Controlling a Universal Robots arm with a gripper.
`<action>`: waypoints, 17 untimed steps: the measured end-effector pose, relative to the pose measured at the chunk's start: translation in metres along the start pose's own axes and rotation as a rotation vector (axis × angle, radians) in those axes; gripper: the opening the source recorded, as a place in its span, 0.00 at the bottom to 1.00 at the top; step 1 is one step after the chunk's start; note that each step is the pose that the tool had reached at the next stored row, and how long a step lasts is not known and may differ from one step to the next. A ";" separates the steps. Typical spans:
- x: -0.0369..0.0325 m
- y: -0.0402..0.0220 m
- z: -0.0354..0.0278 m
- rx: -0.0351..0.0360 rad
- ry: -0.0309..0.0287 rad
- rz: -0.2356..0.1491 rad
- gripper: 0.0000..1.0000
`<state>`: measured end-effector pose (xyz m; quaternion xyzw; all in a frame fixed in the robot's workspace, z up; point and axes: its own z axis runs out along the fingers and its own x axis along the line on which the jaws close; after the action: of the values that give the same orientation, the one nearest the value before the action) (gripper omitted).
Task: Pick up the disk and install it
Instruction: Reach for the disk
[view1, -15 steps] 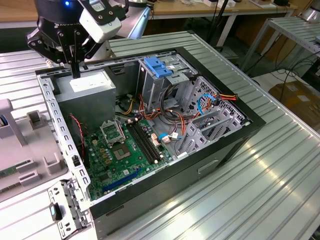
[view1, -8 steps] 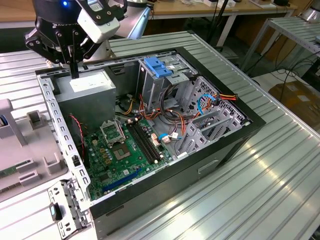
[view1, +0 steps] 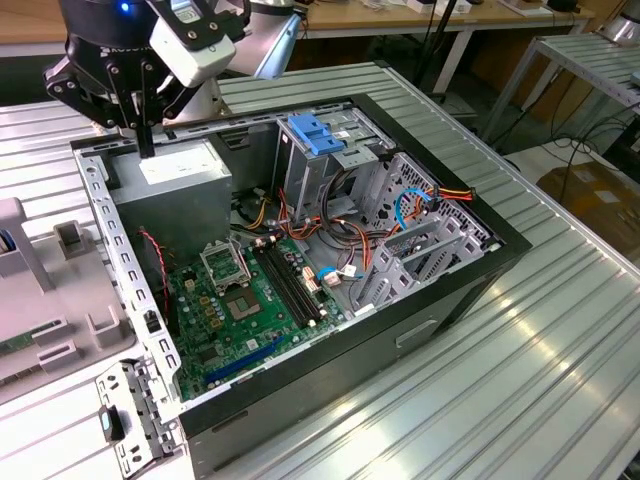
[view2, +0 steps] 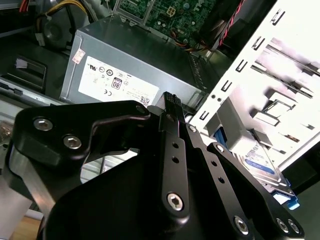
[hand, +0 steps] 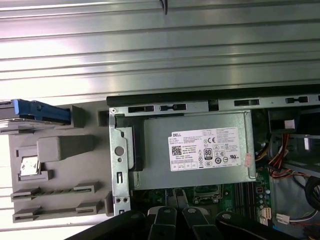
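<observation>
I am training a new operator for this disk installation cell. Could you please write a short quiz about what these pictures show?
1. True or false: the gripper holds the disk.
2. Fill in: the disk lies outside the computer case, on a grey ___.
3. Short answer: which part inside the case is nearest to the gripper?
Key: 1 false; 2 panel; 3 the power supply.

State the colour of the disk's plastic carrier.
Bright blue plastic carrier; first wrist view shows it best.
</observation>
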<state>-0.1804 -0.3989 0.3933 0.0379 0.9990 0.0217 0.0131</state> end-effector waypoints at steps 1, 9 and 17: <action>0.0003 0.0000 0.0000 -0.0001 0.0000 0.000 0.11; 0.0032 -0.0003 -0.0001 0.0000 0.0000 0.000 0.11; 0.0069 -0.0005 -0.0002 0.0000 0.0000 0.000 0.11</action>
<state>-0.1873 -0.3989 0.3933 0.0379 0.9990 0.0217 0.0131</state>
